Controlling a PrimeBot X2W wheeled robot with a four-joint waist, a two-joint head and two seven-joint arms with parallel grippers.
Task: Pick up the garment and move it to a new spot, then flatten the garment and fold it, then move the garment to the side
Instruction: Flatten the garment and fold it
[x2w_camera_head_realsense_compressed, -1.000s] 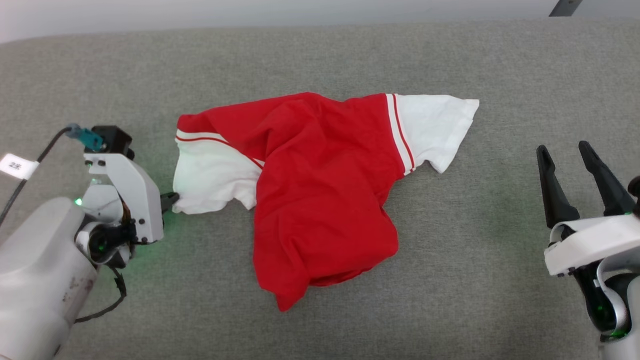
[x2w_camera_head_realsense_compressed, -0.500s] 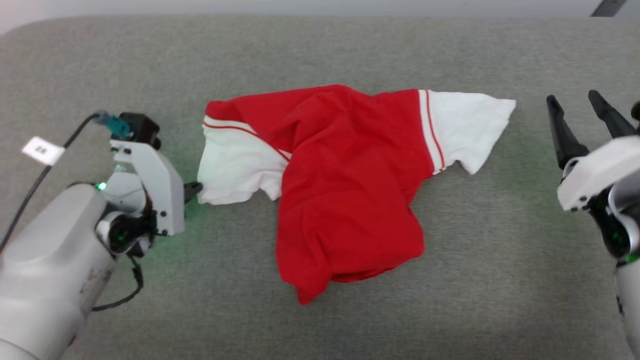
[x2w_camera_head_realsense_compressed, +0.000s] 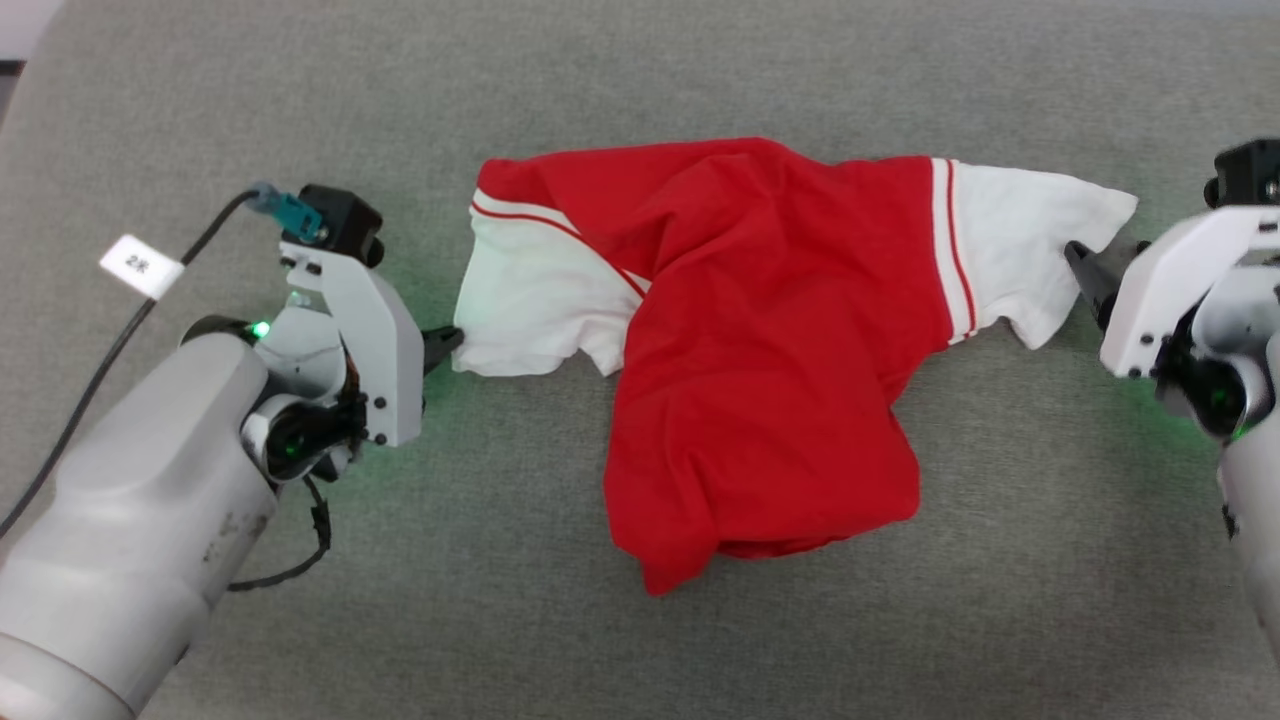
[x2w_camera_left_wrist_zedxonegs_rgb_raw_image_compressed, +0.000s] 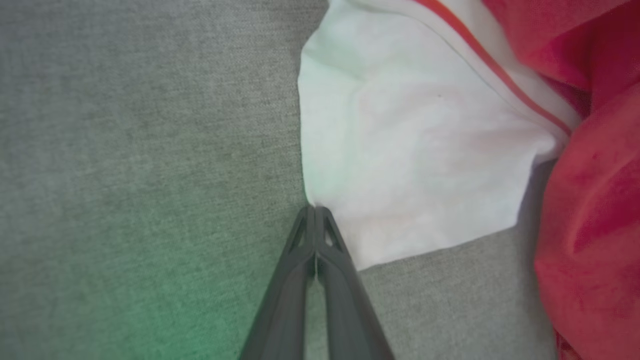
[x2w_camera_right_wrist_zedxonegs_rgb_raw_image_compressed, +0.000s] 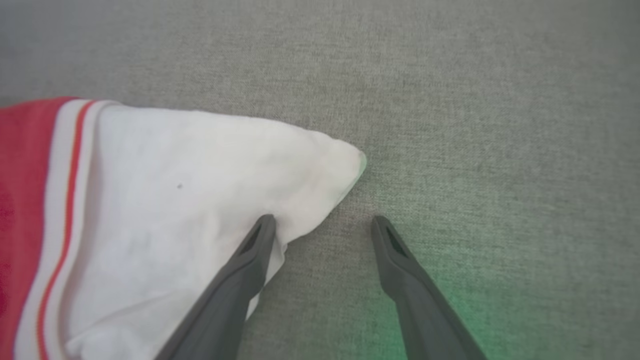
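The garment (x2w_camera_head_realsense_compressed: 760, 330) lies crumpled mid-way across the grey fabric surface (x2w_camera_head_realsense_compressed: 640, 640). Both white sleeves are spread outward, and the red body is bunched and folded under along its near edge.

My left hand (x2w_camera_left_wrist_zedxonegs_rgb_raw_image_compressed: 312, 210) is clenched, fingertips pressed together at the lower corner of the left sleeve (x2w_camera_head_realsense_compressed: 530, 310). By my reading it has the hem pinched, though the pinch itself is hidden by the fingers.

My right hand (x2w_camera_right_wrist_zedxonegs_rgb_raw_image_compressed: 322, 220) is released, jaws wide. One finger rests over the edge of the right sleeve (x2w_camera_right_wrist_zedxonegs_rgb_raw_image_compressed: 190, 200), the other over bare surface. The sleeve's tip lies just ahead of the gap, and nothing is held.

Handling assessment: light, limp cloth with no stiffness. It will drape and drag, and a shallow pinch may slip.

Recommended hold: seat the sleeve edge deeper between the right jaws before closing, taking both layers if possible.
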